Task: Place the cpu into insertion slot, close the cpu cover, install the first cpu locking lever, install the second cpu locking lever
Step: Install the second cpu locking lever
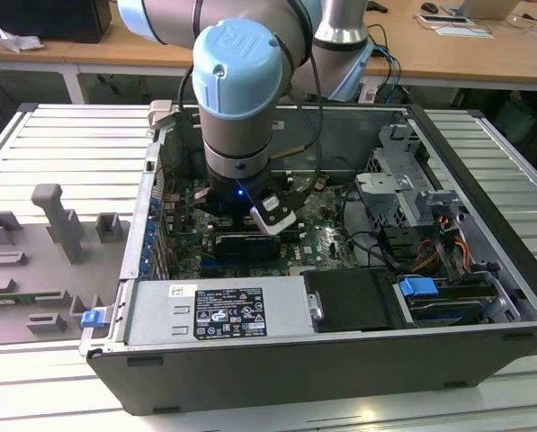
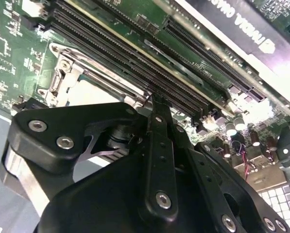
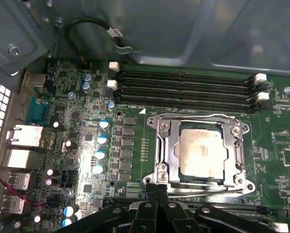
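In the exterior view the arm (image 1: pixel 237 99) hides the socket from you. In the second wrist view the gripper (image 2: pixel 152 104) covers much of the cpu cover (image 2: pixel 69 77).

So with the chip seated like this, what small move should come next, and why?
Probably a short push by the gripper against the locking lever at that edge of the socket. In the first wrist view the cpu lies in its slot, the cpu cover frames it flat, and the closed fingertips sit right at the cover's edge. Whether either lever is latched is unclear.

White label (image 1: pixel 228 312) on power supply (image 1: pixel 156 317): print too small. Black card (image 2: pixel 242 22): pale lettering, cropped, reading 'NVIDIA QUA…'.
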### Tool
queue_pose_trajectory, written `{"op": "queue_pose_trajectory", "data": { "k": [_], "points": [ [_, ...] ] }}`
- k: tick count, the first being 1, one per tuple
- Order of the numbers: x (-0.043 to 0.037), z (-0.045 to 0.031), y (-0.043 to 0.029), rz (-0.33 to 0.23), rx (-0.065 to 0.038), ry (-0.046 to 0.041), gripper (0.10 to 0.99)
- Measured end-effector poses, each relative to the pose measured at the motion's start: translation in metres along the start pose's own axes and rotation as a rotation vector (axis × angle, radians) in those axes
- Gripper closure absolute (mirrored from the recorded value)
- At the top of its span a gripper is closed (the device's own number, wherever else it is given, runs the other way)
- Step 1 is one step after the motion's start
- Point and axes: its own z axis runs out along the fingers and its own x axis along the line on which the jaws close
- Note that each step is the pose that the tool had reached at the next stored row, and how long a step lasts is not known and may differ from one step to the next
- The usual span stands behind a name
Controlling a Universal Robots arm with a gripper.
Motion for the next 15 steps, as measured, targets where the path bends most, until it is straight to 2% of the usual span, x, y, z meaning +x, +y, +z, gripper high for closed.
{"op": "queue_pose_trajectory", "data": {
  "k": [6,8,10,15],
  "points": [
    [0.0019,0.0042,-0.0014,0.0,-0.011,-0.002,0.98],
    [0.0019,0.0066,-0.0017,0.0,-0.021,-0.0032,0.98],
    [0.0018,0.0071,-0.0015,0.0,-0.025,-0.0034,0.98],
    [0.004,0.0088,-0.0005,0.0,-0.029,-0.0046,0.98]
  ]
}}
